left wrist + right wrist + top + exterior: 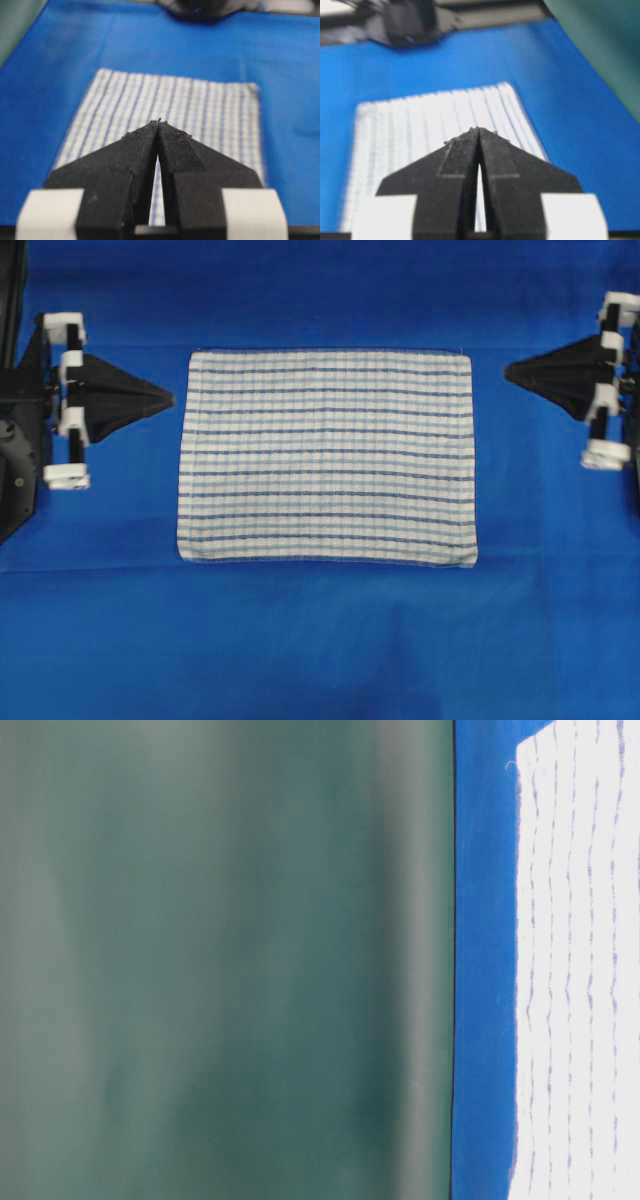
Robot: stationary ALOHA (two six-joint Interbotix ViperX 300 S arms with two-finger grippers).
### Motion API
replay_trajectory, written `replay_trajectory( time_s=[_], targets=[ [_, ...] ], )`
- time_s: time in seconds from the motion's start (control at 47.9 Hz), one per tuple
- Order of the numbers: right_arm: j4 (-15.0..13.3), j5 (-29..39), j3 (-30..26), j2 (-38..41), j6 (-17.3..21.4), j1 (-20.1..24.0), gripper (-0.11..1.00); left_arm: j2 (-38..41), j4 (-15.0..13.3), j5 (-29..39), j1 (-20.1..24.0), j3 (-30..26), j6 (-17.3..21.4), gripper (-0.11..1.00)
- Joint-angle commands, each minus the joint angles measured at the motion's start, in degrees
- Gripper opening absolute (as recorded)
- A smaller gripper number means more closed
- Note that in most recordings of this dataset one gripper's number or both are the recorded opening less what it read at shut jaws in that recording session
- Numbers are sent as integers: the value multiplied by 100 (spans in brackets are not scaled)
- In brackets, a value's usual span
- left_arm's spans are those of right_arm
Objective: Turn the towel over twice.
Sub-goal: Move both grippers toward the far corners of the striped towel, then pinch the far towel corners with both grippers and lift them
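Observation:
The towel (327, 457), a white rectangle with thin blue stripes, lies flat and spread out in the middle of the table. It also shows in the left wrist view as the towel (200, 107), in the right wrist view as the towel (420, 125), and at table level as the towel (580, 970). My left gripper (170, 397) is shut and empty, its tip just off the towel's left edge. My right gripper (508, 370) is shut and empty too, a short way off the towel's right edge. In the wrist views the left gripper (158, 121) and right gripper (478, 129) have their tips pressed together.
A plain blue sheet (320, 640) covers the whole table under the towel. A green backdrop (220, 960) stands behind the table. The left arm's base (15, 440) and the right arm's base (625, 380) sit at the two side edges.

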Motion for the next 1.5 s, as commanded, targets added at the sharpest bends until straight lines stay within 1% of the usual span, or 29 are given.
replay_trajectory(
  time_s=[0.0, 0.084, 0.125, 0.146, 0.188, 0.313, 0.355, 0.397, 0.418, 0.459, 0.564, 0.731, 0.877, 1.002, 1.169, 1.253, 1.336, 1.441, 1.461, 1.482],
  targets=[
    [18, -26, -123, 334, 70, -264, 1, 343, -9, -193, 246, -44, -18, 1],
    [26, -26, -158, 650, 105, -448, 1, 686, -9, -299, 501, -26, -18, 3],
    [18, -18, -176, 870, 105, -554, 1, 853, -9, -343, 615, -26, -26, 11],
    [26, -9, -193, 967, 105, -606, 3, 932, -18, -369, 668, -26, -26, 16],
    [18, 0, -220, 1151, 105, -703, 12, 1134, -18, -431, 809, -26, -26, 27],
    [0, -18, -290, 1784, 97, -967, 49, 1670, -18, -589, 1107, -9, -26, 67],
    [-9, -35, -316, 1969, 88, -1028, 61, 1863, -18, -642, 1178, -9, -26, 78],
    [-9, -35, -343, 2171, 88, -1099, 65, 2083, -9, -738, 1257, -9, -18, 86],
    [-9, -44, -360, 2268, 88, -1134, 64, 2180, -9, -782, 1292, -9, -18, 89],
    [-18, -70, -404, 2514, 88, -1187, 62, 2355, -9, -870, 1354, 0, -9, 91],
    [-18, -141, -483, 2953, 70, -1266, 60, 2795, -18, -1160, 1503, 9, 0, 88],
    [-35, -272, -615, 3647, 35, -1485, 60, 3568, -9, -1556, 1837, 26, 0, 89],
    [-53, -352, -729, 4131, 0, -1626, 60, 4184, -9, -1890, 2039, -9, 9, 88],
    [-44, -387, -791, 4474, 0, -1758, 60, 4570, -9, -1969, 2206, -79, 9, 88],
    [-44, -387, -835, 4632, 0, -1793, 58, 4948, -26, -1925, 2461, -193, 18, 84],
    [-44, -369, -826, 4632, 0, -1793, 52, 5019, -26, -1784, 2479, -237, 18, 74],
    [-44, -334, -835, 4632, -18, -1793, 37, 5027, -26, -1582, 2479, -272, 26, 51],
    [-62, -255, -844, 4632, -26, -1793, 11, 5027, -18, -1415, 2470, -272, 70, 21],
    [-62, -246, -844, 4632, -26, -1793, 7, 5027, -18, -1397, 2470, -272, 97, 16],
    [-53, -237, -844, 4632, -26, -1793, 6, 5019, -18, -1389, 2461, -264, 132, 12]
  ],
)
